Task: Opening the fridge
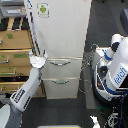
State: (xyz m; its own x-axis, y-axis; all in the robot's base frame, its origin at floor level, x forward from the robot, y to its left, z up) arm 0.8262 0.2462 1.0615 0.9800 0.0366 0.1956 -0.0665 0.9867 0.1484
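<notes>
One tall white fridge (pixel 60 30) is seen standing upright in the middle of the exterior view, its single large, smooth upper door marked by one small square sticker with a green figure (pixel 43 9), and below it two flat-fronted drawers, each fitted with one silver bar handle (pixel 59 62). One grey-and-white arm is raised from the lower left of the exterior view, and its metallic end effector (pixel 38 60) is held at the fridge's left edge with its fingers spread apart, nothing being grasped. One tan wooden drawer cabinet (pixel 15 47) is seen just beside the fridge on the exterior view's left, and one rounded white-and-blue robot body (pixel 115 67) on the right.
</notes>
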